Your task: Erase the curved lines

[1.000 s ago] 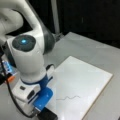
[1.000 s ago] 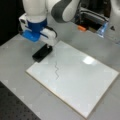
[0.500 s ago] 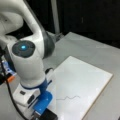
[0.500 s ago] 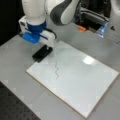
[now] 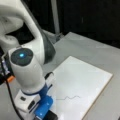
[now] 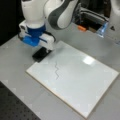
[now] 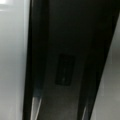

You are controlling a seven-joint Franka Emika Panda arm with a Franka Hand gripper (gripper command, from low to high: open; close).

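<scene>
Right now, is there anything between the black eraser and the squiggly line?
No. In a front view, only bare white board lies between the eraser, under the gripper, and the squiggle.

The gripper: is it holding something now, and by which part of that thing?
It is holding nothing. The gripper is right over the black eraser block at the white board's edge; the jaws are hidden. The curve lines are unerased.

Grey worktop (image 5: pixel 87 50) extends beneath all items in both front views. Behind the worktop, a dark backdrop (image 5: pixel 87 17) with a pale vertical post (image 5: pixel 55 17). Black perforated matting (image 6: pixel 15 107) adjoins the worktop's near corner.
</scene>
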